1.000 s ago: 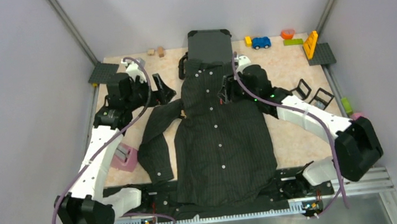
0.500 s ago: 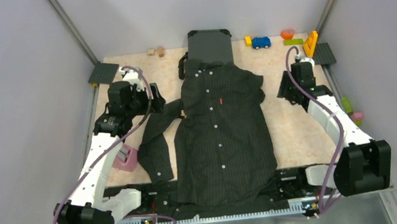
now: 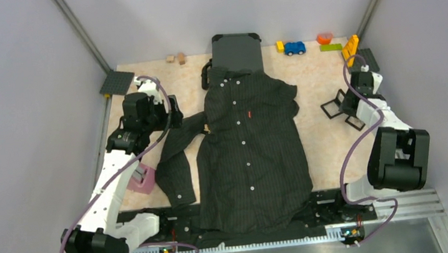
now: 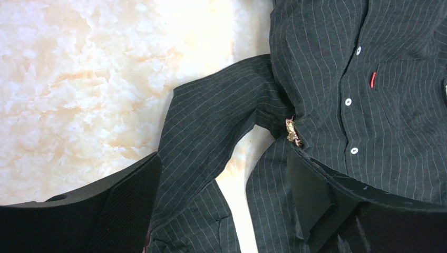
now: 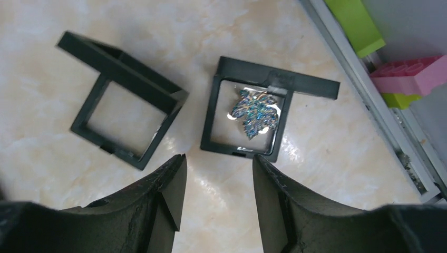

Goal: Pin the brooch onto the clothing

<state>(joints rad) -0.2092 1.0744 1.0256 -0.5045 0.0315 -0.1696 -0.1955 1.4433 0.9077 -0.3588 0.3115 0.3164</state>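
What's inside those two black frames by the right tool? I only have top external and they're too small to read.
Observer: One frame holds a blue-green leaf brooch; the other frame shows only table through it.
Operator: Anything gripped there?
Observer: No. The right tool is open, with nothing between its fingers, just short of the brooch frame.
Operator: And the shirt, anything on it?
Observer: Left wrist view shows a small gold ornament, possibly a brooch, where the sleeve meets the body.
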